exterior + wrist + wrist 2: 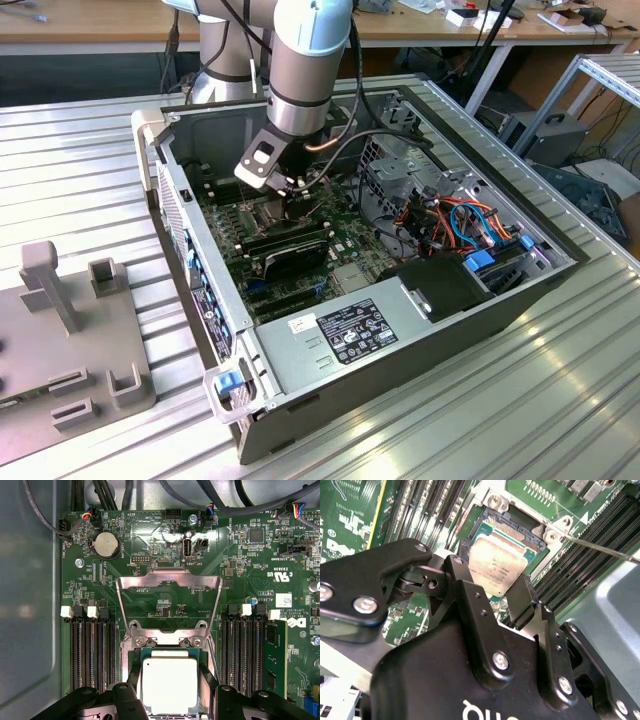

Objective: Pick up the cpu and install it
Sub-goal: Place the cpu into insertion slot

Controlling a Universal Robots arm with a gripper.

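Ribbed metal bench [560, 380], open PC case [400, 330] on it. Gripper [490, 580] pinched cpu [170, 685] betw 2 fingers, over mobo socket [512, 527]; socket frame [167, 582] was flipped open.

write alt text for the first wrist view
A small, flat, square cpu with a dull silver-grey metal top is held in the black gripper over the socket of a green motherboard. The shiny hinged metal socket frame lies swung open beyond it, with rows of dark memory slots on either side.
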